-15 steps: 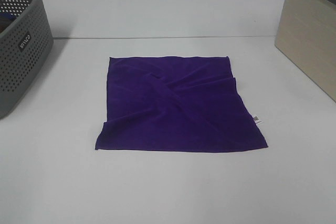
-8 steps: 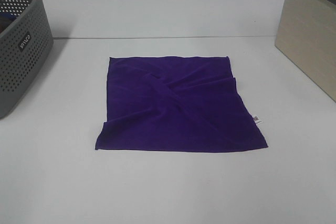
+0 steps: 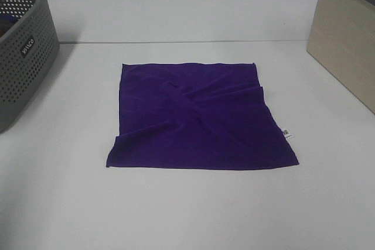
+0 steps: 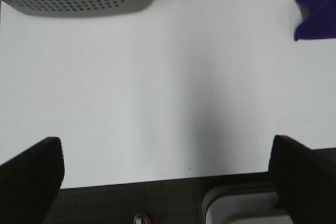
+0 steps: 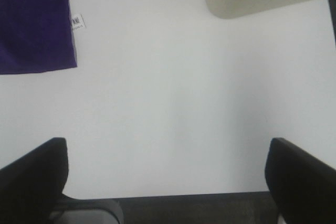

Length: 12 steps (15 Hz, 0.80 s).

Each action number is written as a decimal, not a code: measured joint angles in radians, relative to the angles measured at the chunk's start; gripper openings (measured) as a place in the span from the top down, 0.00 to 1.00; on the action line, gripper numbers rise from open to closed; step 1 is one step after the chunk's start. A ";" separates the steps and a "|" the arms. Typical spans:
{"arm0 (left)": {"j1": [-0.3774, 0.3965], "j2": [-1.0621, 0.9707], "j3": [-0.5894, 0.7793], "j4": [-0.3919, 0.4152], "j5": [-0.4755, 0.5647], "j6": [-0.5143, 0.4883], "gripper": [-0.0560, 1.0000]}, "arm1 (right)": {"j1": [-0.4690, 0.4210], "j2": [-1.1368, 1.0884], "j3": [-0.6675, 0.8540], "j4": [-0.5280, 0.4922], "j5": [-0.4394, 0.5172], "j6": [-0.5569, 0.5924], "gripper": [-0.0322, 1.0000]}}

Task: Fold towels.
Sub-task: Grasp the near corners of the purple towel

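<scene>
My left tool (image 4: 164,140): fingers spread wide, released, over white tabletop (image 4: 157,77). My right tool (image 5: 167,141): likewise spread wide, released. Purple towel (image 3: 199,118): centre of high view, spread flat on tabletop, creases crossing its middle, small white tag (image 3: 286,133) at its right edge. Farther back: grey perforated basket (image 3: 23,51) upper left, beige box (image 3: 345,39) upper right, both apart from towel.

Deep purple towel (image 3: 199,118) with white tag (image 3: 286,133), perforated grey basket (image 3: 26,57), beige box (image 3: 345,45), white table (image 3: 176,215)
</scene>
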 joint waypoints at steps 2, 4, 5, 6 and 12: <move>0.000 0.183 -0.009 -0.019 -0.042 0.027 0.01 | 0.000 0.202 -0.062 -0.002 -0.036 -0.015 0.01; 0.000 0.396 -0.010 -0.158 -0.171 0.109 0.01 | -0.058 0.397 -0.116 0.045 -0.114 -0.031 0.02; -0.004 0.466 -0.011 -0.255 -0.216 0.172 0.01 | -0.117 0.433 -0.120 0.082 -0.125 -0.066 0.02; -0.022 0.529 -0.011 -0.344 -0.254 0.247 0.01 | -0.188 0.460 -0.120 0.140 -0.140 -0.121 0.03; -0.168 0.909 -0.043 -0.607 -0.457 0.430 0.01 | -0.346 0.696 -0.124 0.730 -0.068 -0.713 0.06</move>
